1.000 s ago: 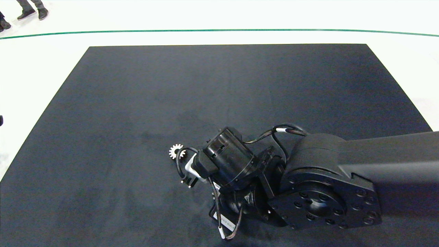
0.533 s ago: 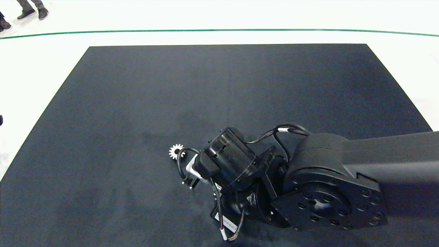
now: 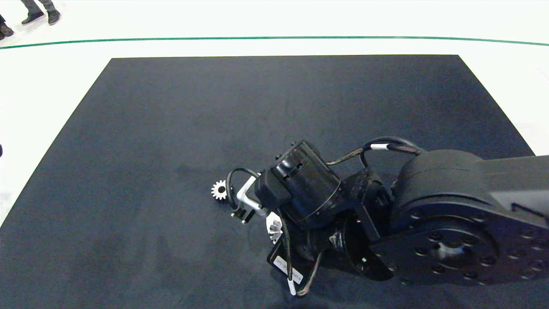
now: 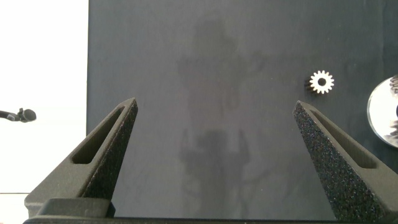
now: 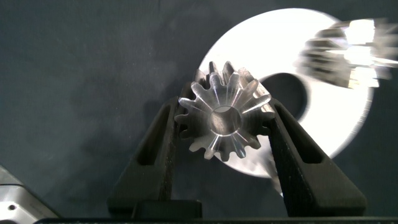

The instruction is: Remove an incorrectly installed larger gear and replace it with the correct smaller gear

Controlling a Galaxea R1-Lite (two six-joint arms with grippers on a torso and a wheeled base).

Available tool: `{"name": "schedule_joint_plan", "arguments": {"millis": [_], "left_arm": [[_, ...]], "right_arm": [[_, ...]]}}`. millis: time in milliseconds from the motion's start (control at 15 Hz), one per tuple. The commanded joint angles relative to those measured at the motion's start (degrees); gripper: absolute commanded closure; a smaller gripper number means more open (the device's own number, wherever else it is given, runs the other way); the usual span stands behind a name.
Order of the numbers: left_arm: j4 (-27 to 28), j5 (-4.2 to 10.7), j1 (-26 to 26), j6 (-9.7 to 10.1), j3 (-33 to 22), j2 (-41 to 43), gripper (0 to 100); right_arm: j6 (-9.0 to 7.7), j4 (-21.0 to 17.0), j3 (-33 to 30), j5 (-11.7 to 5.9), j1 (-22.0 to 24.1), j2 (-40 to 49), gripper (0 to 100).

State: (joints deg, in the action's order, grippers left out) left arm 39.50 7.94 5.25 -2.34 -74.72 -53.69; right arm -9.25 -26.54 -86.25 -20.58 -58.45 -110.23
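Head view evenly lit from overhead; white floor nearly blown out vs matte black mat. Soft shadow under right arm. Right wrist view: metal disc glares white, far gear motion-blurred; gripped gear sharp.

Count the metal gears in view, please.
3: the larger gear gripped in the right claw at the silver disc; the smaller gear lying on the mat; a blurred third gear at that disc's edge. The arm may hide more.
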Motion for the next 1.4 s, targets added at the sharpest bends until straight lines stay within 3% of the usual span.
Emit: {"name": "schedule_joint_plan", "arguments": {"millis": [67,200,400,467,667,867,933,1200,1267,1400], "left_arm": [[0.2,0.06,0.0,-0.12,0.0,0.2,0],[0.2,-0.03,-0.1,-0.47,0.0,0.2,0],[0.3,-0.03,-0.1,-0.47,0.0,0.4,0],[0.3,-0.03,0.0,-0.47,0.1,0.4,0],[0.3,-0.03,0.0,-0.47,0.1,0.4,0],[0.3,-0.03,0.0,-0.47,0.1,0.3,0],[0.3,-0.03,0.0,-0.47,0.2,0.4,0],[0.3,-0.03,0.0,-0.47,0.3,0.2,0],[0.3,-0.03,0.0,-0.47,0.3,0.3,0],[0.3,-0.03,0.0,-0.56,0.3,0.3,0]], "right_arm": [[-0.06,-0.3,3.6,-0.08,-1.4,7.5,83],[0.29,-0.2,10.2,0.19,-1.8,11.3,86],[5.12,0.3,23.4,0.1,-2.3,16.5,92],[5.74,0.7,26.2,0.01,-2.2,17.7,95],[6.09,4.1,32.7,0.19,-2.2,17.9,96],[6.09,14.4,38.6,0.19,-1.8,16.8,96],[6.18,16.0,39.6,0.1,-1.8,16.2,96],[6.18,16.4,40.5,0.19,-1.0,15.8,96],[6.18,16.5,40.5,0.1,-0.8,16.0,0],[6.18,16.5,40.5,0.19,-0.8,16.3,0]]}}
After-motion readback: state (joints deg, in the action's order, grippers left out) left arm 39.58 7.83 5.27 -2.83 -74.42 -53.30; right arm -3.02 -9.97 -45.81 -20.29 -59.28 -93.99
